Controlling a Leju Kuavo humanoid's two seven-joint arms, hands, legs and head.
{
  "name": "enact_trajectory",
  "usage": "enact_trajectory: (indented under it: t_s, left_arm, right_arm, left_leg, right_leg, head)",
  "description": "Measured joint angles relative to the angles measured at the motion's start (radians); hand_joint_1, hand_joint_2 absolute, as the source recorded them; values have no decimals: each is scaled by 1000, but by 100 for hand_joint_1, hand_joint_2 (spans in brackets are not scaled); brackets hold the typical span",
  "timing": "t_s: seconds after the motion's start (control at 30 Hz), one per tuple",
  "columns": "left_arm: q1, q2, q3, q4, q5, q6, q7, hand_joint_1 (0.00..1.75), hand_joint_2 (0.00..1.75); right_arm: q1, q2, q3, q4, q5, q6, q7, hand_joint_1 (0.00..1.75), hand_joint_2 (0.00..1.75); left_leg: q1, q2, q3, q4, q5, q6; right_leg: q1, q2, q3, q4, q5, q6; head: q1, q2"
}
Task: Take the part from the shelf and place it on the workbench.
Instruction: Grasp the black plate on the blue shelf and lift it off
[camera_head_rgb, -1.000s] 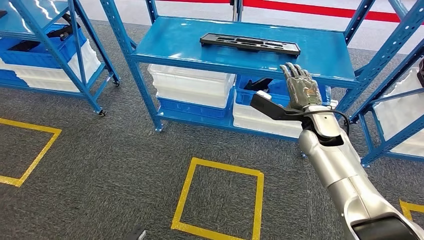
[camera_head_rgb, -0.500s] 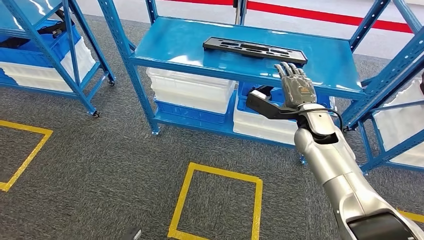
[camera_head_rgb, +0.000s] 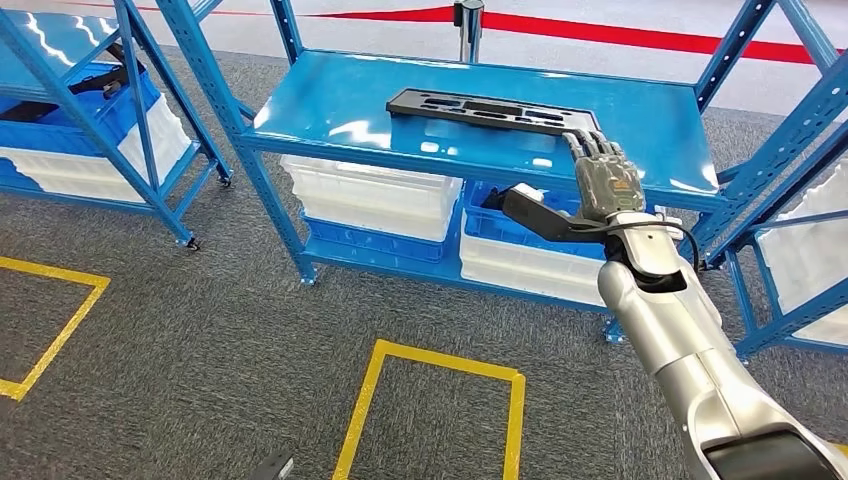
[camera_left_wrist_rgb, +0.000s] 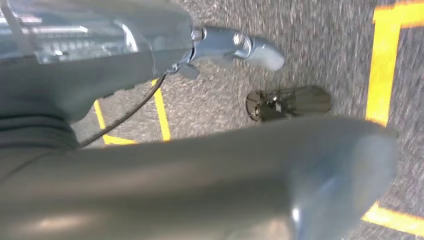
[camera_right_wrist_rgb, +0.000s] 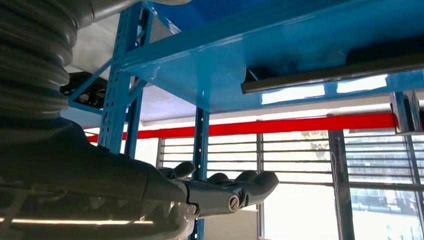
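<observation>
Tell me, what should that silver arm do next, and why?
Probably reach a little further forward, so the right hand can close on the black part. The hand is open at the shelf edge, holding nothing, and the part lies flat just beyond its fingertips.

Long flat black plastic part (camera_head_rgb: 480, 110), rectangular with several cutouts along its length, lying flat on the glossy blue metal shelf (camera_head_rgb: 340, 110), top tier. Long axis runs roughly parallel to the shelf's front edge, slightly skewed, set toward the back and right of centre. From the right wrist view its edge (camera_right_wrist_rgb: 325, 75) shows as a thin dark strip.
</observation>
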Motion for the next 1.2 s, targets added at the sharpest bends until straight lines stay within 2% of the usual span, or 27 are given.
enact_trajectory:
  t_s: [0.07,0.1,0.13,0.17,0.23,0.27,0.3,0.33,0.43,0.5,0.6,0.63,0.67,0.7,0.73,0.77,0.8,0.83,0.87,0.93,0.97,1.0,1.03,1.1,1.13,1.17,1.2]
  left_arm:
    - [0,0,0,0,-2,-1,0,0,0]
    - [0,0,0,0,-4,-2,0,0,0]
    - [1,0,0,0,-5,-2,0,0,0]
    - [1,0,0,0,-5,-2,0,0,0]
    - [1,1,0,0,-6,-3,0,0,0]
    - [1,2,0,0,-7,-4,0,0,0]
    - [1,2,0,0,-8,-6,0,0,0]
    - [1,3,0,0,-8,-7,-1,0,0]
    - [2,2,0,0,-10,-8,-1,0,0]
    - [1,3,0,0,-11,-9,-2,0,0]
    - [1,3,0,0,-11,-9,-2,0,0]
    - [2,3,0,0,-11,-9,-2,0,0]
    - [4,3,0,0,-11,-9,-2,0,0]
    - [5,3,0,0,-11,-9,-2,0,0]
    - [6,3,0,0,-11,-9,-2,0,0]
    - [6,3,0,0,-11,-9,-2,0,0]
    - [5,3,0,0,-11,-9,-2,0,0]
    - [5,3,0,0,-11,-9,-2,0,0]
    - [5,3,0,0,-11,-10,-2,0,0]
    - [5,3,0,0,-11,-10,-1,0,0]
    - [4,3,0,0,-11,-10,-2,0,0]
    - [3,3,0,0,-11,-10,-2,0,0]
    - [2,3,0,0,-11,-11,-2,0,0]
    - [2,3,-1,0,-11,-11,-2,0,0]
    - [3,3,-1,0,-11,-11,-2,0,0]
    - [4,3,-1,0,-11,-11,-1,0,0]
    - [5,3,-1,0,-11,-11,-2,0,0]
  right_arm:
    - [6,1,0,0,2,-2,1,0,175]
    - [11,1,0,0,3,-2,2,0,175]
    - [16,1,0,0,4,-3,4,0,175]
    - [19,1,0,0,5,-4,4,0,175]
    - [21,1,0,-1,6,-8,5,0,175]
    - [21,1,0,-1,8,-11,6,0,175]
    - [22,1,0,-2,9,-14,8,0,175]
    - [24,1,0,-2,11,-17,9,0,175]
    - [31,1,-2,-10,15,-21,15,0,175]
    - [31,0,-5,-15,16,-22,19,0,175]
    - [42,0,-7,-16,18,-23,21,0,175]
    - [48,0,-8,-16,19,-23,21,0,175]
    - [52,-1,-8,-16,19,-23,21,0,175]
    - [54,-1,-8,-17,20,-23,22,0,175]
    - [55,-2,-9,-18,20,-23,22,0,175]
    - [54,-2,-9,-18,21,-23,22,0,175]
    - [54,-3,-10,-19,21,-22,23,0,175]
    - [56,-3,-10,-20,23,-21,23,0,175]
    - [57,-3,-10,-21,24,-21,24,0,175]
    - [58,-3,-12,-24,26,-20,27,0,175]
    - [56,-3,-14,-25,27,-20,28,0,175]
    - [53,-3,-14,-26,29,-20,29,0,175]
    - [52,-2,-15,-27,30,-20,29,0,175]
    - [55,-1,-15,-27,34,-20,30,0,175]
    - [59,-1,-15,-27,34,-20,30,0,175]
    - [63,-1,-15,-27,35,-20,30,0,175]
    - [65,-1,-15,-27,35,-20,31,0,175]
  left_leg:
    - [-3,0,-84,131,-48,0]
    - [-5,0,-115,169,-64,1]
    - [-7,0,-130,173,-61,3]
    - [-10,0,-127,140,-35,6]
    - [-17,0,-85,7,58,16]
    - [-21,0,-64,-55,86,21]
    - [-24,0,-50,-95,104,26]
    - [-26,0,-44,-112,105,31]
    - [-23,-1,-30,-117,98,46]
    - [-19,-1,-18,-120,92,55]
    - [-15,-2,-4,-120,76,59]
    - [-13,-3,4,-119,70,57]
    - [-11,-4,13,-119,62,55]
    - [-9,-4,25,-119,53,51]
    - [-7,-4,35,-120,45,46]
    - [-6,-4,45,-120,37,41]
    - [-5,-4,51,-122,30,35]
    - [-6,-3,56,-124,26,28]
    - [-7,-3,60,-125,24,22]
    - [-7,-2,69,-124,19,12]
    - [-7,-2,64,-106,12,9]
    - [-6,-1,46,-68,-2,7]
    - [-5,-1,15,-9,-23,6]
    - [-6,-1,-70,125,-69,3]
    - [-6,-1,-101,161,-77,2]
    - [-6,-1,-114,159,-65,3]
    - [-6,-1,-109,118,-32,4]
  right_leg:
    - [4,1,11,0,-11,-8]
    - [6,1,17,0,-17,-10]
    - [9,1,25,0,-24,-11]
    - [10,2,34,1,-30,-11]
    - [11,2,54,1,-46,-8]
    - [12,3,61,1,-53,-5]
    - [14,3,65,1,-59,0]
    - [15,3,67,4,-63,6]
    - [16,3,68,22,-75,22]
    - [12,2,28,93,-103,31]
    - [4,2,-88,271,-162,41]
    - [2,1,-112,291,-160,44]
    - [-1,1,-118,275,-138,45]
    - [-2,1,-106,222,-97,47]
    - [-3,0,-84,151,-45,47]
    - [-2,0,-63,84,-8,46]
    - [1,-1,-46,36,13,44]
    - [4,-1,-37,10,20,40]
    - [7,-1,-32,3,12,34]
    - [4,0,-16,-3,10,18]
    - [2,0,-8,-4,7,11]
    - [0,1,1,-6,4,4]
    - [0,1,6,-6,-2,-2]
    - [2,1,19,-6,-14,-9]
    - [3,1,28,-6,-22,-9]
    - [3,1,39,-6,-30,-8]
    - [3,2,51,-6,-39,-7]
  head:
    - [-10,0]
    - [-13,0]
    - [-15,0]
    - [-17,0]
    - [-20,0]
    - [-22,0]
    - [-23,0]
    - [-23,0]
    - [-17,0]
    - [-11,0]
    - [-3,0]
    - [-1,0]
    - [1,0]
    - [2,0]
    - [4,0]
    - [6,0]
    - [9,0]
    - [11,0]
    - [12,0]
    - [10,0]
    - [8,0]
    - [4,0]
    - [0,0]
    - [-9,0]
    - [-11,0]
    - [-13,0]
    - [-15,0]
